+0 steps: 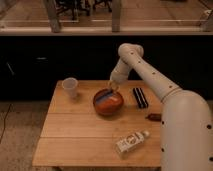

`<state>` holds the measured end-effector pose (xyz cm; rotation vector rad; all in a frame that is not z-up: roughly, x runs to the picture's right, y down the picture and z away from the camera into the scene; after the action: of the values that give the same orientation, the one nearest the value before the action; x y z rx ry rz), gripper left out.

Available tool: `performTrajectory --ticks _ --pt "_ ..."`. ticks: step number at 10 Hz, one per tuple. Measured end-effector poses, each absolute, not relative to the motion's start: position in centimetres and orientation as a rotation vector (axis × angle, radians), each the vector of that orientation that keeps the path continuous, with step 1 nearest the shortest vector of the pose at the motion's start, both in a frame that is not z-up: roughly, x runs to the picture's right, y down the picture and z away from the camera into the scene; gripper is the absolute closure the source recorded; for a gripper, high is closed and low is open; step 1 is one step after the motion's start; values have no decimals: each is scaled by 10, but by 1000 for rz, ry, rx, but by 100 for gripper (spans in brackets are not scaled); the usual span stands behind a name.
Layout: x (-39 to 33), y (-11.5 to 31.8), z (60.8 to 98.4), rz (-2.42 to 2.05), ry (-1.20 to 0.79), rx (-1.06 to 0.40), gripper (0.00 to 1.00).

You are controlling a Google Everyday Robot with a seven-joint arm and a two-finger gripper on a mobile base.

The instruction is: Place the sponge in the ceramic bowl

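- Your gripper (114, 86) hangs at the far rim of the ceramic bowl (98, 109). You cannot tell whether it touches the sponge (106, 102), a blue patch just below it.
- Right of the gripper, the arm (150, 80) runs off the right and bottom edges.
- The arm covers one end of a small dark object (152, 117), which you cannot identify.

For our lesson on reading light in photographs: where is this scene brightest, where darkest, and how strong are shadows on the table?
Camera view: brightest on the white arm and the floor beyond the glass; darkest on the black cabinet front behind the table; the gripper hangs over the ceramic bowl's far rim, with the sponge inside; table shadows look soft and faint.
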<state>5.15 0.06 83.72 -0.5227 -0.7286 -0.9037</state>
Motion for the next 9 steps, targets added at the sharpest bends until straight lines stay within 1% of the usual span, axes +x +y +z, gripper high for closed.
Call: performTrajectory --ticks 9 --pt "48 2 836 -923 -728 -543 98"
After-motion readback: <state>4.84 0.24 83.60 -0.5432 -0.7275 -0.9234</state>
